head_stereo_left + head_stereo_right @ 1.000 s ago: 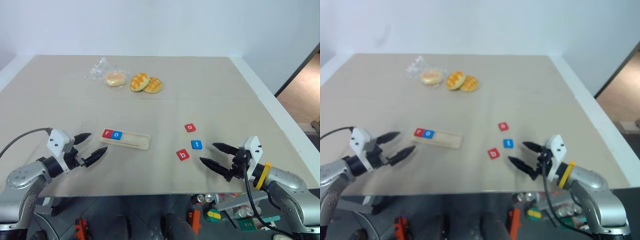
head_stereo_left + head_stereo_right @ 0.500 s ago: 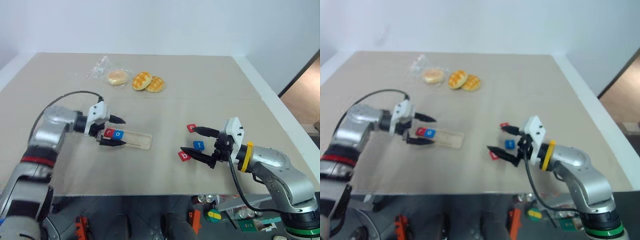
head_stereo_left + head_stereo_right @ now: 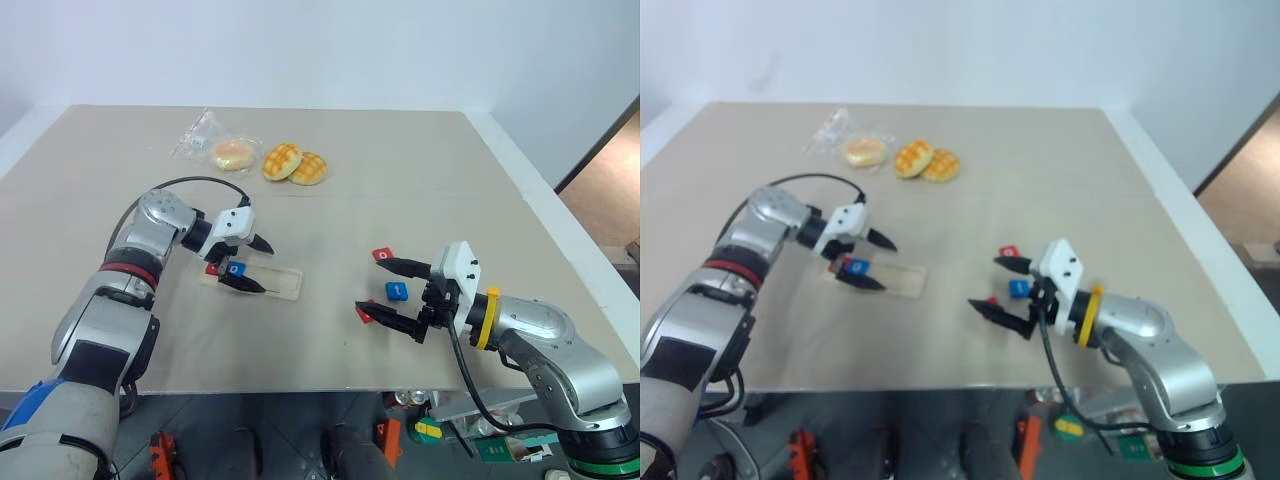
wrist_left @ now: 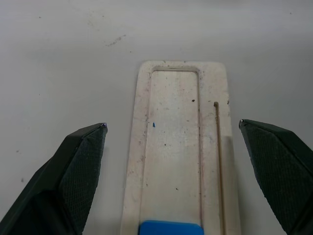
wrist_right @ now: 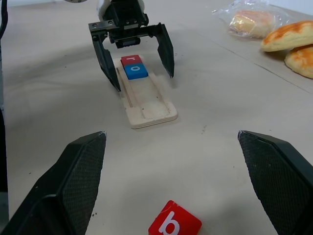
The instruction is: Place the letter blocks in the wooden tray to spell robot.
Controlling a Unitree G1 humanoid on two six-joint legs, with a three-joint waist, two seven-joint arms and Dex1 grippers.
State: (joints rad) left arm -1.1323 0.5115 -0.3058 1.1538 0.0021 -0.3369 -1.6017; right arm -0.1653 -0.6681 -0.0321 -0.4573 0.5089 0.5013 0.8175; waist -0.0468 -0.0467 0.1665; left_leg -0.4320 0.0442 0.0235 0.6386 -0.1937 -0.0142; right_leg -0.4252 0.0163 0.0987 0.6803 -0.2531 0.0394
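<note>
The wooden tray (image 3: 283,283) lies left of centre, with a red r tile (image 5: 132,59) and a blue o tile (image 3: 235,269) at its left end. My left gripper (image 3: 267,270) is open, its fingers straddling that end of the tray (image 4: 173,147) above the blue tile (image 4: 171,228). Three loose tiles lie to the right: red o (image 3: 382,255), blue t (image 3: 395,291) and red b (image 5: 174,226). My right gripper (image 3: 368,284) is open around these tiles, holding nothing.
Two golden buns (image 3: 293,163) and a bun in a clear plastic bag (image 3: 230,152) sit at the back of the table. The table's right edge (image 3: 560,235) runs close behind my right arm.
My left arm swung in from the front left and now straddles the tray's left end. My right gripper moved left, up to the loose tiles. Both stayed open.
</note>
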